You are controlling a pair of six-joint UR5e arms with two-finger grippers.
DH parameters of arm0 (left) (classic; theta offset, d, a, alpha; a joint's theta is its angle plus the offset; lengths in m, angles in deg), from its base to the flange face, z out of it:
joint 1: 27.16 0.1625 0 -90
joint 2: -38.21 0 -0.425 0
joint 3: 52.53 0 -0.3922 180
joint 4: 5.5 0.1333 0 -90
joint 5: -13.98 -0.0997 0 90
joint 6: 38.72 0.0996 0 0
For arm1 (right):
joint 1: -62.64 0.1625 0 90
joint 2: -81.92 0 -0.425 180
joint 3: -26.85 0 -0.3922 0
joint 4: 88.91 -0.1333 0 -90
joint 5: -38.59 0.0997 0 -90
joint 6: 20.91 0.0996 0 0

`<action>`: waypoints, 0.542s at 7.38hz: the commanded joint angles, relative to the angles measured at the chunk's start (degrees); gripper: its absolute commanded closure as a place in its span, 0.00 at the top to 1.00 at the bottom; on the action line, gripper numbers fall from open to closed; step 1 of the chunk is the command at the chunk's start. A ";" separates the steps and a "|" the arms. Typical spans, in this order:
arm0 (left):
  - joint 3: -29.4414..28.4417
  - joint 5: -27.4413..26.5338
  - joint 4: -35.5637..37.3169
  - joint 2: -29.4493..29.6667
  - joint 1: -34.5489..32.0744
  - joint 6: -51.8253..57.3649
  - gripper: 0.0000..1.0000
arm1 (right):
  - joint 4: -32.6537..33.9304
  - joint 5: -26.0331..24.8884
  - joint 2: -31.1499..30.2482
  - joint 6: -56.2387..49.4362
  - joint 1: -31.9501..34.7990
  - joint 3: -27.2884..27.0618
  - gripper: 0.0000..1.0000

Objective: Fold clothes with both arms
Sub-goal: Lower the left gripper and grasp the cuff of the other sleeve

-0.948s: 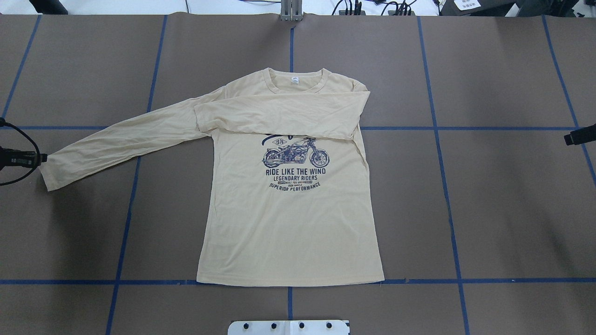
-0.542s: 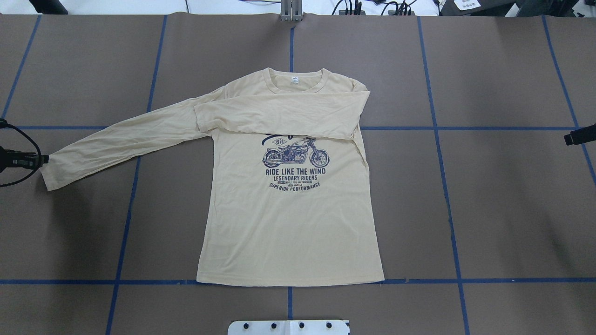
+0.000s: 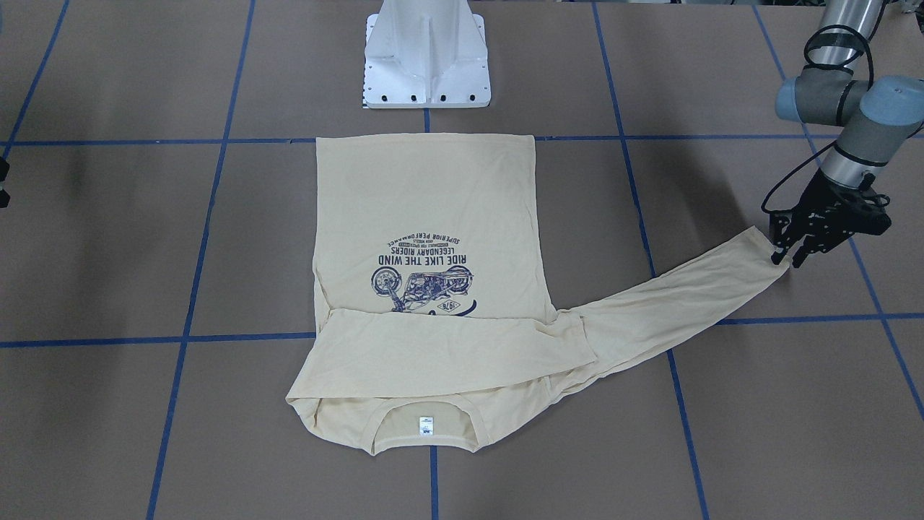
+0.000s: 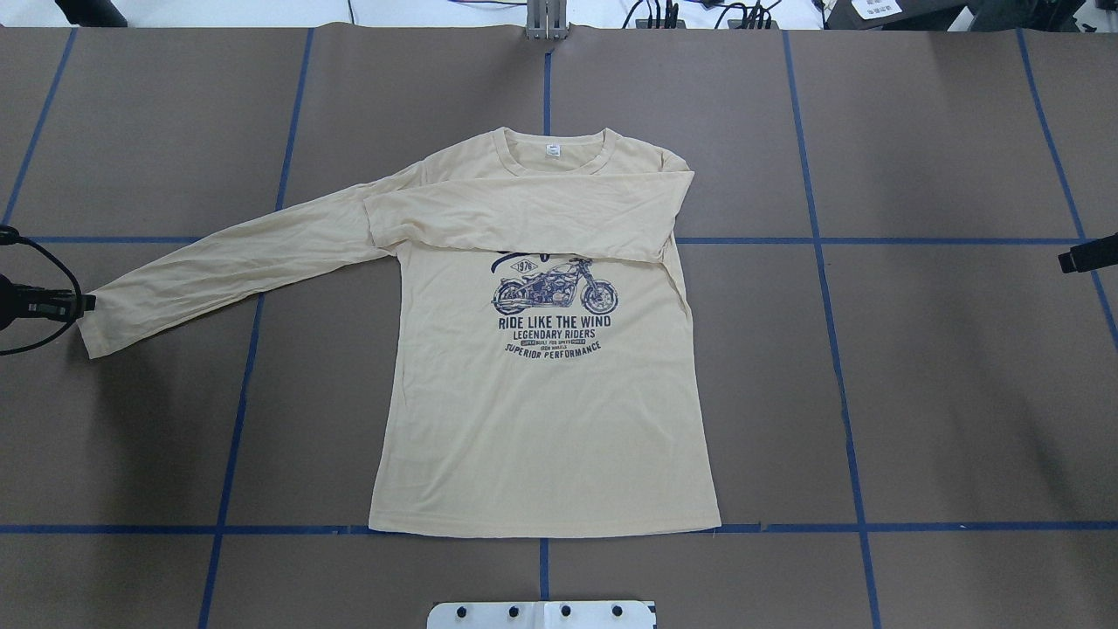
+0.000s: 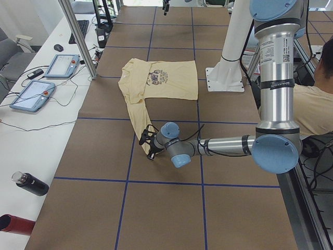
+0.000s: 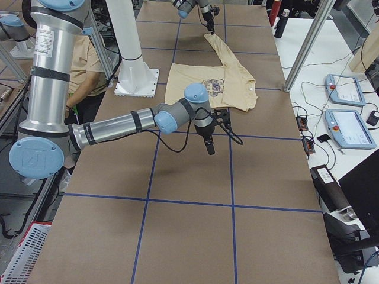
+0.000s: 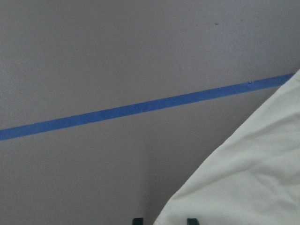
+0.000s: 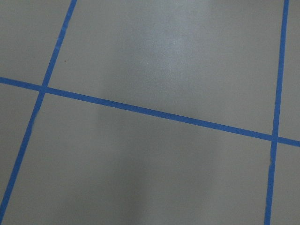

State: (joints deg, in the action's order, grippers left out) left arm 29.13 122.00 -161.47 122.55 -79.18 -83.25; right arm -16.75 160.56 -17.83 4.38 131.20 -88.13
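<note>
Lying on table (image 4: 961,393): T-shirt (image 4: 541,419) is spread flat, print side up, with the hem toward the white pedestal base (image 3: 427,65) and the collar on the far side.
Print (image 4: 553,306): a navy motorcycle with lettering below is seen mid-chest; its top edge is covered by a sleeve.
Neck label (image 4: 552,149): small and white, it is seen inside the back of the collar.
Folded sleeve (image 4: 524,214): is laid across the chest just below the collar, its end pointing to the robot's left.
Outstretched sleeve (image 4: 227,266): is extended flat toward the robot's left, crossing a blue tape line (image 4: 238,411).
Left gripper (image 3: 785,258): is held low at the cuff (image 4: 90,325) of the outstretched sleeve; the fingers (image 7: 190,221) are spread, and the cloth's edge is seen between the tips in the wrist view.
Right gripper (image 4: 1067,259): is held over bare table on the robot's right, well apart from the shirt; its fingers are spread wide.
</note>
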 commanded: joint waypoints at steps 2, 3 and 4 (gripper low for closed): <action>-0.01 0.00 -0.12 -0.40 0.25 0.15 0.42 | 0.00 -0.24 0.00 0.20 0.00 -0.15 1.00; -0.02 0.00 -0.12 -0.40 0.60 0.15 0.42 | 0.00 -0.16 0.00 0.11 0.00 -0.15 1.00; -0.02 0.00 -0.29 -0.40 0.69 0.15 0.41 | 0.00 -0.24 0.00 0.11 0.00 -0.15 1.00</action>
State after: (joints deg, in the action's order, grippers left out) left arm 29.14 122.00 -161.63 122.16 -78.69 -83.12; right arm -16.75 160.36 -17.83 4.51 131.20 -88.27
